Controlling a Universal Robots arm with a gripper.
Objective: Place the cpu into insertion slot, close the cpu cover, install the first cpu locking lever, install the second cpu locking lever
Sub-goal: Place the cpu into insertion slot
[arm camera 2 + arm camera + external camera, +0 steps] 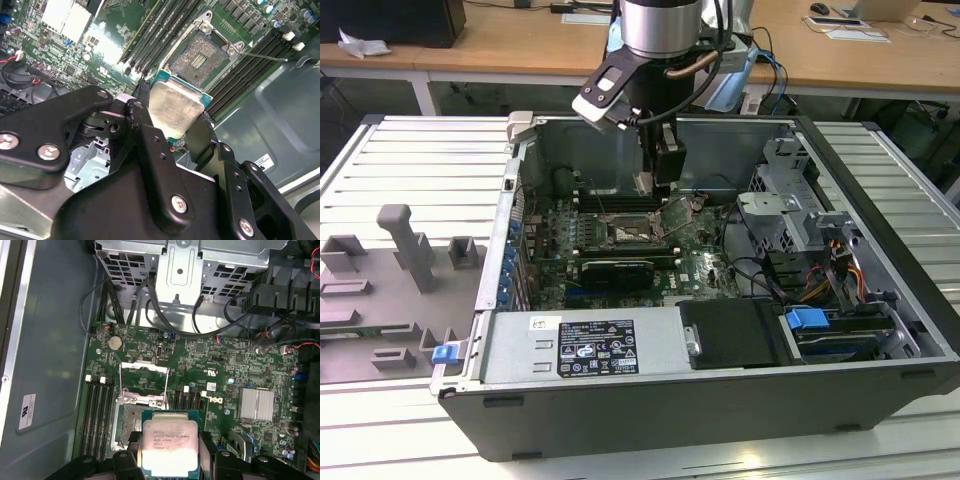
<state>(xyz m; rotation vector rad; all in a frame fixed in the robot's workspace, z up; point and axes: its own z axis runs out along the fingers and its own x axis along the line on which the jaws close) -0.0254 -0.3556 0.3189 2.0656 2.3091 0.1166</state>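
A: So, where is the cpu (175,105) sitting?
B: Right now the gripper (657,182) is clamping it by two opposite edges, fingers (200,137) pressing either side. It is hanging above the motherboard (235,370), inside the open computer case (720,400).
A: Touching the insertion slot (200,59)?
B: No, it is hovering clear, just short of it. Slot is lying bare, contacts showing. The cpu cover (144,368) is standing swung open, with memory slots (97,410) running along both sides of the socket.
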